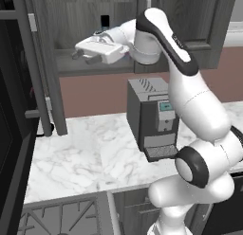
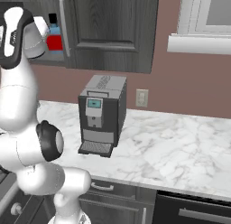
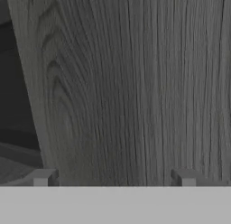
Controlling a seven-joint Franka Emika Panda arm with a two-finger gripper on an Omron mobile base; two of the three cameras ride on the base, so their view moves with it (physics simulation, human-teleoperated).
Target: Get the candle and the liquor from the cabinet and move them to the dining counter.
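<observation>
The liquor (image 2: 55, 39), a small bottle with a red body, blue band and black cap, stands on the shelf of the open cabinet (image 2: 113, 24). Its black cap (image 1: 105, 22) peeks over my forearm. My gripper (image 1: 77, 54) is up at shelf height, left of the bottle, pointing left toward the swung-open door leaf (image 1: 45, 63). In the hand view the fingertips (image 3: 43, 177) stand wide apart, and the gripper (image 3: 115, 178) is open with nothing between them, close to a dark wood-grain panel (image 3: 135, 83). The candle is hidden from view. The dining counter is out of view.
A grey coffee machine (image 1: 152, 115) stands on the marble worktop (image 1: 80, 153) directly under the cabinet, below my arm. Stove grates (image 1: 57, 220) lie at the lower left. The cabinet's right door with its silver handle (image 2: 63, 29) is closed. A window (image 2: 207, 20) is on the right.
</observation>
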